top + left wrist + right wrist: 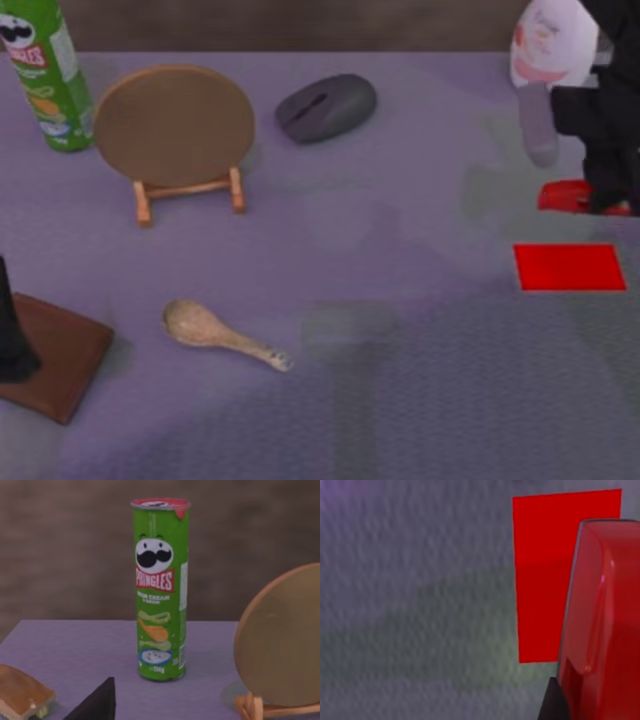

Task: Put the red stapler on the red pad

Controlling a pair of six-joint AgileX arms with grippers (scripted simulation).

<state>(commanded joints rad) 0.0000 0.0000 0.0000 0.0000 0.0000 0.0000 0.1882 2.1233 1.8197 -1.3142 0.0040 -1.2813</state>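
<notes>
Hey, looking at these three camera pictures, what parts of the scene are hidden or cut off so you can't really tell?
- Red stapler: top view, mostly covered by the right arm; only one end shows.
- Right gripper's fingers: top view, lost in the arm's dark bulk; right wrist view filled by the stapler over the red pad.
- Left gripper: top view, cut off by the left edge.
- Chip can: top view, top cut off.

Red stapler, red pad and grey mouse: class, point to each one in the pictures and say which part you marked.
red stapler (562, 195): top view, its visible end beside the right arm.
red pad (569, 267): top view, middle of the flat rectangle.
grey mouse (326, 106): top view, middle of its back.
</notes>
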